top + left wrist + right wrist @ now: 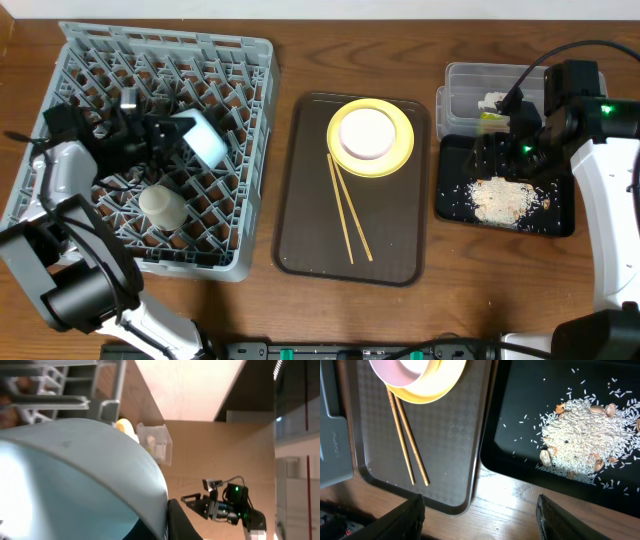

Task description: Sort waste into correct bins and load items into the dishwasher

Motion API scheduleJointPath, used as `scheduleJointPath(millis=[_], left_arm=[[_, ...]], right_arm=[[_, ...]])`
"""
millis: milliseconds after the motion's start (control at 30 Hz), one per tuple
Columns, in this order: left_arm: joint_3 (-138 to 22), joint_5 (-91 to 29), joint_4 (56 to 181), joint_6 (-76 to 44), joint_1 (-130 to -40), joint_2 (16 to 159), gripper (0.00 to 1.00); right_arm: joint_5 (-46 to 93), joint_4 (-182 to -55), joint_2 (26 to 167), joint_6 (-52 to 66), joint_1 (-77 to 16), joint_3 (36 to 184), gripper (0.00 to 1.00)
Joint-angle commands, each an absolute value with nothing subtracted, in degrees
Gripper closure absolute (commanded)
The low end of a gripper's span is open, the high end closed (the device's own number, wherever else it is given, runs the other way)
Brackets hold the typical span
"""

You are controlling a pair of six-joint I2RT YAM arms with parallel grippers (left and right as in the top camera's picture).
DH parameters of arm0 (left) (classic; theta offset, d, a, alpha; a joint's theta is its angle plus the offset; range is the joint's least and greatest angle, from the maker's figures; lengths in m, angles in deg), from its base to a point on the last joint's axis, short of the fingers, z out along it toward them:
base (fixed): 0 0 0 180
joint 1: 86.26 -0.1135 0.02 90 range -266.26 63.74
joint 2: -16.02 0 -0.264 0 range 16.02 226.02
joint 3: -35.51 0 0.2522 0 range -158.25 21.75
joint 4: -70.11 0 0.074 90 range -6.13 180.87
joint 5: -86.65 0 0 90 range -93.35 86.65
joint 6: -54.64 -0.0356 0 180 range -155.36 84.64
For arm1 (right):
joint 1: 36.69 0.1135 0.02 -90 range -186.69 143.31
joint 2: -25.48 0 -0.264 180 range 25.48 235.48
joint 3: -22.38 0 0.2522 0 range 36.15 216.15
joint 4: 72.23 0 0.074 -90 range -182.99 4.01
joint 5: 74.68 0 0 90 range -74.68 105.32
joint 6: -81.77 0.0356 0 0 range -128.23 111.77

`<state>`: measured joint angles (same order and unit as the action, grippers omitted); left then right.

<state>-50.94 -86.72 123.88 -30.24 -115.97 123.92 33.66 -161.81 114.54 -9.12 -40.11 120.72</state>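
Left pincer (172, 137): closed on the rim of the blue bowl (207, 140); it holds the bowl tilted above the middle of the rack (235, 60)
Right pincer (480, 512): open; fingers wide apart, nothing between them; it hangs over the left side of the black tray (455, 205)
Rack: at the left end of the worktop (290, 50); 1 small cup (160, 205) stands among its pegs toward the front
Brown tray (300, 230): mid-worktop; carries the yellow plate (400, 150) at its back end, with the white bowl (367, 132) sitting on the plate
Chopsticks (348, 212): 2 thin sticks, almost parallel, running from the plate's edge toward the tray's front
Waste: wrapper (490, 117) and white scrap (492, 100) lie in the clear tub (465, 80) by the back right corner; food bits (505, 198) are heaped on the black tray, with a few strays around the heap
Handling, blue bowl: likely light, rigid and smooth; a rim pinch can swivel, so it should be lowered slowly between the pegs
Handling, plate and white bowl: probably stiff and slick; the bowl's rim is the natural hold; the plate lies flat, so its raised edge is the only purchase
Handling, chopsticks: light, thin, prone to roll; a mid-length pinch seems best
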Motion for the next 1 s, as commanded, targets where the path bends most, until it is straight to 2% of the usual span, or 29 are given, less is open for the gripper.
scheduleJointPath(millis=[0, 33, 100, 133, 300, 367, 600, 767, 833, 967], left_arm=[[-51.2, -74.2, 125.0, -30.4, -117.5, 124.7, 0.92], [-51.2, -72.7, 125.6, -30.5, -117.9, 124.7, 0.92], [-51.2, -70.6, 126.5, -30.7, -118.6, 124.7, 0.86], [-51.2, -69.7, 127.0, -30.7, -119.0, 124.7, 0.8], [-51.2, -69.5, 130.3, -32.2, -120.7, 124.4, 0.34], [-51.2, -67.6, 131.5, -33.0, -121.1, 123.6, 0.27], [-51.2, -57.1, 135.6, -34.8, -120.8, 113.6, 0.24], [-51.2, -44.0, 138.7, -34.7, -117.9, 103.2, 0.26], [-51.2, -38.3, 140.6, -34.7, -115.4, 100.0, 0.32], [-51.2, -27.6, 146.0, -33.0, -108.9, 97.7, 0.67]], right_arm=[[33.5, -161.9, 113.5, -9.6, -40.5, 121.2, 0.31], [33.4, -162.0, 113.5, -9.6, -40.5, 121.2, 0.31], [33.1, -161.9, 113.5, -9.6, -40.5, 121.2, 0.31], [33.1, -161.9, 113.5, -9.6, -40.5, 121.2, 0.31], [33.1, -161.9, 113.5, -9.6, -40.5, 121.2, 0.3], [33.1, -161.9, 113.5, -9.6, -40.5, 121.2, 0.3], [33.1, -161.9, 113.5, -9.6, -40.5, 121.2, 0.3], [33.1, -161.8, 113.5, -9.6, -40.5, 121.2, 0.3], [33.1, -161.9, 113.5, -9.6, -40.5, 121.2, 0.3], [33.1, -161.9, 113.5, -9.6, -40.5, 121.2, 0.3]])
